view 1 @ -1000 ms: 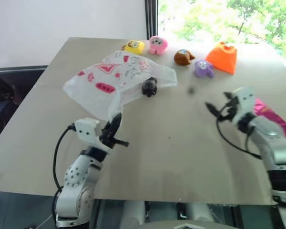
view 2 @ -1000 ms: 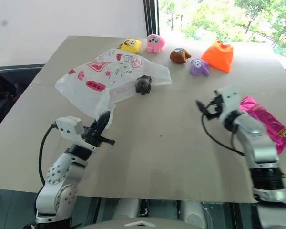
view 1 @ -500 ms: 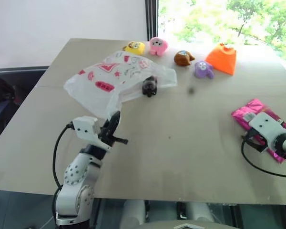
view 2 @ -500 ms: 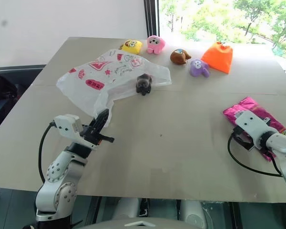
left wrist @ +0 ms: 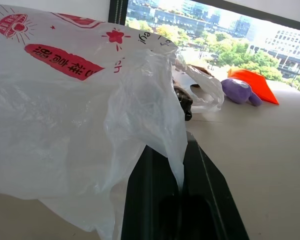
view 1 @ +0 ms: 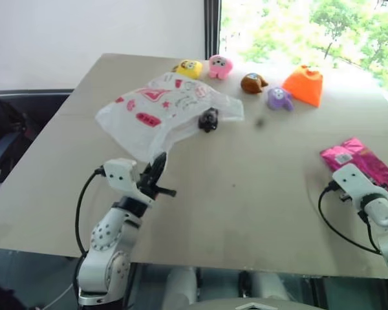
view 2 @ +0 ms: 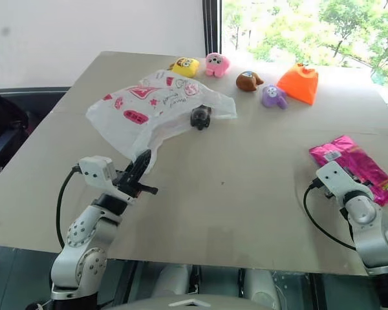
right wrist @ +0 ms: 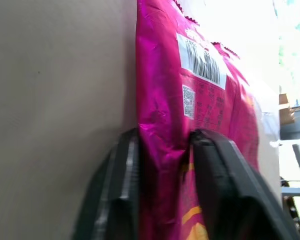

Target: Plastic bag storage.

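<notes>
Bright trees fill the window beyond the far edge of a wide tan table [view 1: 246, 194], with a pale wall to the far left.

On the far left part of the table lies the bag [view 1: 156, 110], thin white plastic with red print, spread in a crumpled heap. Its near corner is drawn toward the left gripper [view 1: 160, 163], whose black fingers [left wrist: 152, 190] are closed tight on a fold of the plastic; the left wrist view shows the film pinched between them.

At the right edge, well apart from the bag, a flat pink packet [view 2: 355, 161] lies on the table. The right gripper [right wrist: 162, 165] is at its near end, one finger on each side of the packet's edge, closing around it but not yet pinching the foil, as the right wrist view shows.

Along the far edge stands a row of small things: an orange pouch [view 1: 303, 84] furthest right, a purple toy [view 1: 279, 98] just beside it, then a brown toy [view 1: 251, 82], a pink toy [view 1: 219, 66] and a yellow toy [view 1: 191, 67], the last touching the bag's far edge. A small dark toy [view 1: 208, 119] sits at the bag's right side, partly under its rim.
</notes>
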You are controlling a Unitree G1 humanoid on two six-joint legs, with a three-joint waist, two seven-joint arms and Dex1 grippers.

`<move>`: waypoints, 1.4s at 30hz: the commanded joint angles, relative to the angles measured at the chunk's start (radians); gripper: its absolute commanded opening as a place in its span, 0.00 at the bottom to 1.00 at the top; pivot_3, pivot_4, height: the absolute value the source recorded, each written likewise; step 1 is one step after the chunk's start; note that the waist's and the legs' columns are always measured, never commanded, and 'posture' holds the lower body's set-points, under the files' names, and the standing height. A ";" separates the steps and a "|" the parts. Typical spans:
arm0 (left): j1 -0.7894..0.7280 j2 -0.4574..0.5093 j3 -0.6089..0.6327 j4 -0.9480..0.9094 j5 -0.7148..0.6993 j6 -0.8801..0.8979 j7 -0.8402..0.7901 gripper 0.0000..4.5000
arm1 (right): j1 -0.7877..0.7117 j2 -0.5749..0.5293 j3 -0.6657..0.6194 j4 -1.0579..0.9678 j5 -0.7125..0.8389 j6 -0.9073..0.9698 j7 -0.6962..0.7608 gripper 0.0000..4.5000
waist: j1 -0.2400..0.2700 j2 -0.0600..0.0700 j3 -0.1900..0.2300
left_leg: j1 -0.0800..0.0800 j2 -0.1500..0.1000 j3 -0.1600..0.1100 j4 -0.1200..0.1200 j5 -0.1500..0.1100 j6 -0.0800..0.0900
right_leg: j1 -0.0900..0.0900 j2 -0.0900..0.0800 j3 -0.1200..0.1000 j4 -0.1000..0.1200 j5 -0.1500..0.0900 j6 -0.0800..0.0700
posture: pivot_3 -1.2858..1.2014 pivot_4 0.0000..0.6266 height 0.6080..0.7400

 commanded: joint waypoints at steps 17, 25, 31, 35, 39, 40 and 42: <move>-0.029 -0.010 0.016 -0.110 -0.017 0.025 0.058 0.00 | -0.344 0.138 0.274 -0.122 0.355 -0.332 0.561 0.01 | -0.022 0.006 0.005 | -0.001 0.002 -0.002 -0.004 0.000 -0.001 | -0.003 0.004 0.000 0.001 0.000 0.000 | 0.52 0.24 1.00; 0.010 -0.018 -0.018 -0.138 -0.021 0.023 0.040 0.00 | -0.672 0.424 0.458 0.286 0.149 -0.496 0.441 0.01 | -0.028 0.007 0.007 | -0.002 0.000 -0.001 -0.003 0.002 -0.004 | -0.003 0.000 -0.001 0.001 0.000 0.000 | 0.52 0.24 1.00; 0.038 -0.021 -0.060 -0.139 -0.005 0.014 0.028 0.00 | -0.915 0.618 0.538 0.659 -0.031 -0.738 0.272 0.01 | -0.031 0.008 0.007 | -0.004 0.001 0.001 -0.004 0.002 -0.005 | -0.007 0.001 0.000 0.002 0.000 -0.001 | 0.52 0.24 1.00; 0.042 -0.024 -0.076 -0.118 0.009 0.000 0.029 0.00 | -1.045 0.730 0.532 0.804 -0.057 -0.903 0.193 0.06 | -0.032 0.008 0.008 | -0.004 0.001 0.002 -0.004 0.002 -0.005 | -0.008 0.000 0.000 0.002 0.000 -0.001 | 0.52 0.24 1.00; 0.044 -0.026 -0.075 -0.083 0.025 -0.017 0.029 0.00 | -1.091 0.775 0.519 0.851 -0.058 -0.988 0.180 0.41 | -0.031 0.008 0.008 | -0.005 0.002 0.002 -0.006 0.002 -0.005 | -0.009 0.000 0.000 0.002 0.000 -0.001 | 0.52 0.24 1.00; 0.042 -0.026 -0.075 -0.073 0.029 -0.021 0.027 0.00 | -1.079 0.773 0.514 0.863 -0.056 -0.990 0.178 0.52 | -0.031 0.008 0.008 | -0.005 0.002 0.002 -0.006 0.002 -0.005 | -0.009 0.000 0.000 0.002 0.000 -0.001 | 0.52 0.24 1.00; 0.038 -0.026 -0.074 -0.065 0.030 -0.026 0.025 0.00 | -1.049 0.759 0.510 0.876 -0.056 -0.995 0.182 0.76 | -0.029 0.008 0.007 | -0.005 0.002 0.002 -0.006 0.002 -0.005 | -0.009 0.000 0.000 0.002 0.000 -0.001 | 0.52 0.24 1.00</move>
